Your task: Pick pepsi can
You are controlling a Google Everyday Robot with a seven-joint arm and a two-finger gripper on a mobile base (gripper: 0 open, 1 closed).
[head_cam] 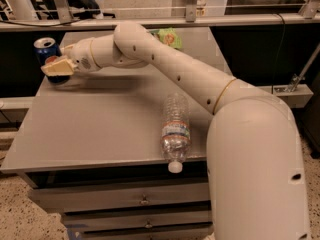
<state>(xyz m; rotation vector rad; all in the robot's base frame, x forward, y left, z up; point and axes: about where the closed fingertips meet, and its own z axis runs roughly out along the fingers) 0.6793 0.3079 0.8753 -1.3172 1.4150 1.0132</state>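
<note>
The pepsi can (45, 46) is dark blue with a silver top and stands upright at the far left edge of the grey table (95, 129). My gripper (56, 67) is at the end of the long cream arm, which reaches across the table from the right. The gripper is right at the can, and its cream tip covers the can's lower front. The can's lower half is hidden behind it.
A clear plastic bottle (175, 126) lies on its side near the table's front edge, its cap hanging over it. A green packet (170, 37) lies at the back of the table. Drawers (144, 200) sit below the tabletop. A railing runs behind.
</note>
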